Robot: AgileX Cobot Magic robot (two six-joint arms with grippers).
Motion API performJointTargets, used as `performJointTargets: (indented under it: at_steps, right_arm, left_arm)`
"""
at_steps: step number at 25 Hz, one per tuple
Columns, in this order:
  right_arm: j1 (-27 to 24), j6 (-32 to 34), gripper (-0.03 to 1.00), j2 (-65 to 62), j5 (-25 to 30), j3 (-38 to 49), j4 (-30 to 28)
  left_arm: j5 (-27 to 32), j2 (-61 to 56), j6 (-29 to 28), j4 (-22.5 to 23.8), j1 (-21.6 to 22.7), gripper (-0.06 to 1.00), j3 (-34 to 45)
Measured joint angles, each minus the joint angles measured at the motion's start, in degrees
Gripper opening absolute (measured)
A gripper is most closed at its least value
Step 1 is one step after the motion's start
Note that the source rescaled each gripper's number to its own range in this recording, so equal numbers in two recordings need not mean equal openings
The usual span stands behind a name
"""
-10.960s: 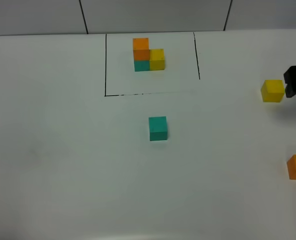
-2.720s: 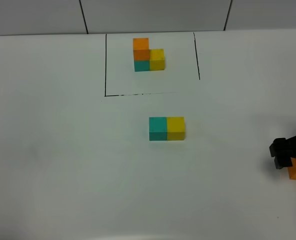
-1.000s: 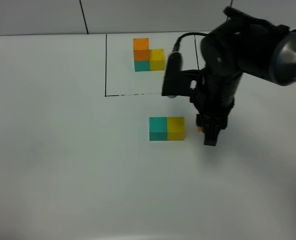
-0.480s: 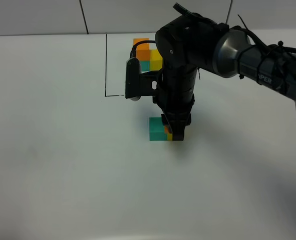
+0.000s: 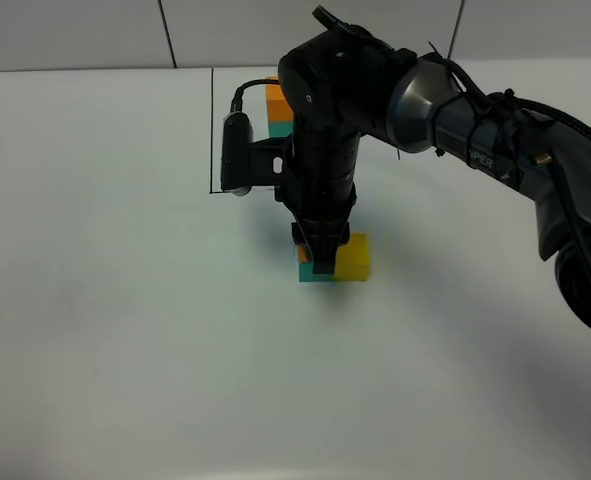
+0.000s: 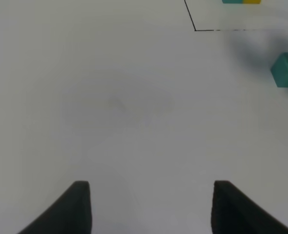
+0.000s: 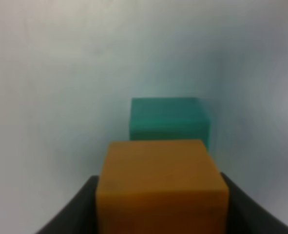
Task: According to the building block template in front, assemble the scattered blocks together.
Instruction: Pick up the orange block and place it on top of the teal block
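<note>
Over smooth white table, clamped matte orange cube in right hand mid-frame above teal cube, beside yellow cube; held left hand spread, empty.

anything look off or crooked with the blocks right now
Nothing stands out. The teal block and yellow block sit side by side, fronts aligned. The right tool holds the orange block squarely, over the teal one. The template, partly hidden behind the arm, looks intact.
</note>
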Motion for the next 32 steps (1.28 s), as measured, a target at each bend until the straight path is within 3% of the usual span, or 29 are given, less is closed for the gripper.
performJointTargets:
  at_steps: [12, 32]
  right_arm:
    - [-0.53, 1.96, 0.03, 2.49, 2.3, -1.91, 0.82]
    - [-0.6, 4.92, 0.03, 3.13, 0.18, -1.91, 0.47]
  left_arm:
    - [0.0, 0.0, 0.0, -0.02, 0.0, 0.21, 0.0]
    - [0.0, 0.0, -0.06, -0.02, 0.0, 0.21, 0.0]
